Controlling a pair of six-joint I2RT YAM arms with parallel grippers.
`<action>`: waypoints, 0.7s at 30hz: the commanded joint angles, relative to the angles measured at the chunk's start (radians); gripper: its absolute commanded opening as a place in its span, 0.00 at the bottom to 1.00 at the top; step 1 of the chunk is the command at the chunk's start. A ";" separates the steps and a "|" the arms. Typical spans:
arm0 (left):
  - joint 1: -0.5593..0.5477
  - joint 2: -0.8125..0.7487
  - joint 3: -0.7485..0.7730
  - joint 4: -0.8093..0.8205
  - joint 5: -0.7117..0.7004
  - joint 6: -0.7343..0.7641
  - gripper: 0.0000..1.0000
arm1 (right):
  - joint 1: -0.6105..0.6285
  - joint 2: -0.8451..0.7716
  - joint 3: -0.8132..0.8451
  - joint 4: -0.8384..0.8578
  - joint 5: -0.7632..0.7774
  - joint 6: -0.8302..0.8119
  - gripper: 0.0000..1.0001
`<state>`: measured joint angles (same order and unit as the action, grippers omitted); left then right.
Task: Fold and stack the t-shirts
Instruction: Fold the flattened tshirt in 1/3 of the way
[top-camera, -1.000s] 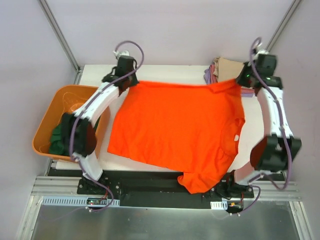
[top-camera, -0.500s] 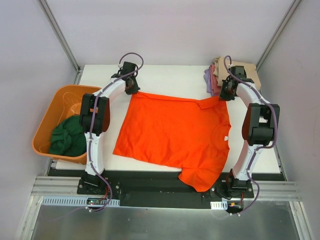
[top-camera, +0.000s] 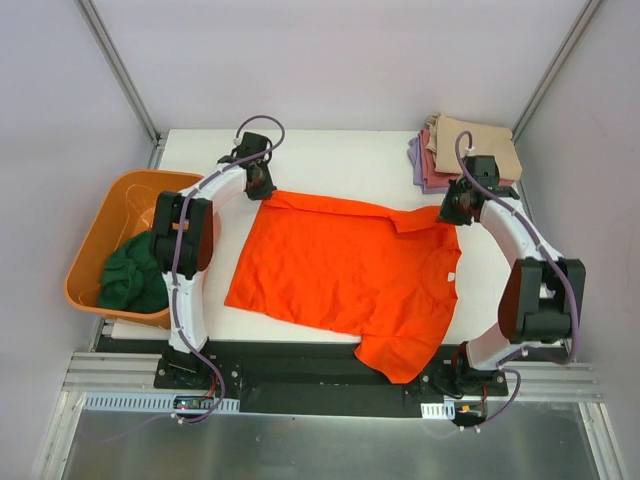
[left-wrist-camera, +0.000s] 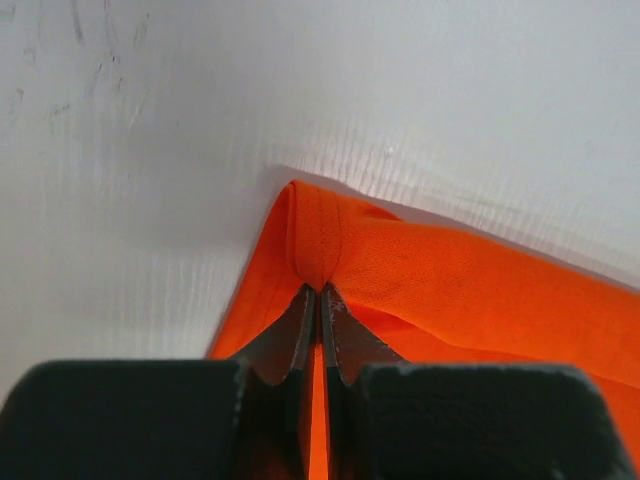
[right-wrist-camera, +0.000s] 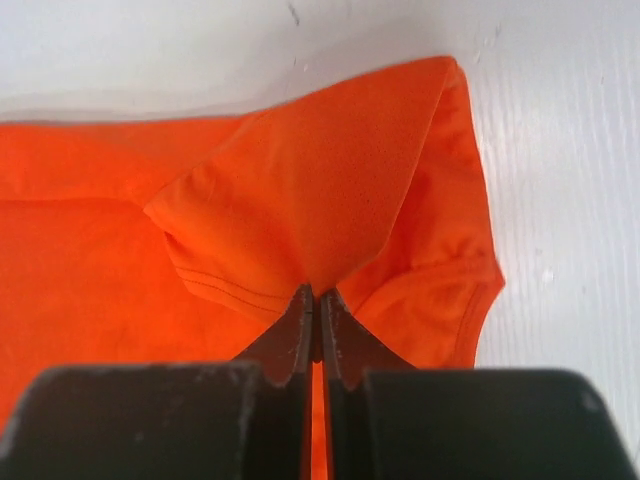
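A bright orange t-shirt (top-camera: 345, 275) lies spread across the white table, its near sleeve hanging over the front edge. My left gripper (top-camera: 262, 187) is shut on the shirt's far left corner (left-wrist-camera: 320, 255). My right gripper (top-camera: 450, 212) is shut on the far right shoulder, where the sleeve (right-wrist-camera: 300, 210) is folded over onto the body. Both pinch cloth, the left low at the table, the right a little higher. Folded t-shirts in tan, pink-red and lavender (top-camera: 462, 150) are stacked at the far right corner. A dark green t-shirt (top-camera: 132, 280) lies crumpled in the tub.
An orange plastic tub (top-camera: 100, 225) stands off the table's left edge beside the left arm. Grey walls with metal rails enclose the back and sides. The black base rail (top-camera: 300, 365) runs along the near edge.
Both grippers have come down and toward the near side with the orange shirt, which hung lifted a second ago and now lies mostly flat. The far right sleeve has folded over.
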<state>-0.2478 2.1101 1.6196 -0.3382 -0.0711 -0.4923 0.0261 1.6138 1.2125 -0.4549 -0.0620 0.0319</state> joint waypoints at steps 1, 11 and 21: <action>0.001 -0.156 -0.067 0.025 0.045 0.040 0.00 | 0.031 -0.150 -0.103 -0.005 0.056 0.068 0.02; 0.001 -0.288 -0.196 0.021 0.065 0.096 0.00 | 0.086 -0.417 -0.315 -0.033 0.120 0.201 0.04; 0.002 -0.320 -0.217 -0.015 0.028 0.116 0.00 | 0.199 -0.650 -0.536 0.030 0.151 0.388 0.04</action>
<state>-0.2478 1.8423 1.4044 -0.3298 -0.0288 -0.4015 0.1871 1.0554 0.7399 -0.4557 0.0502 0.3035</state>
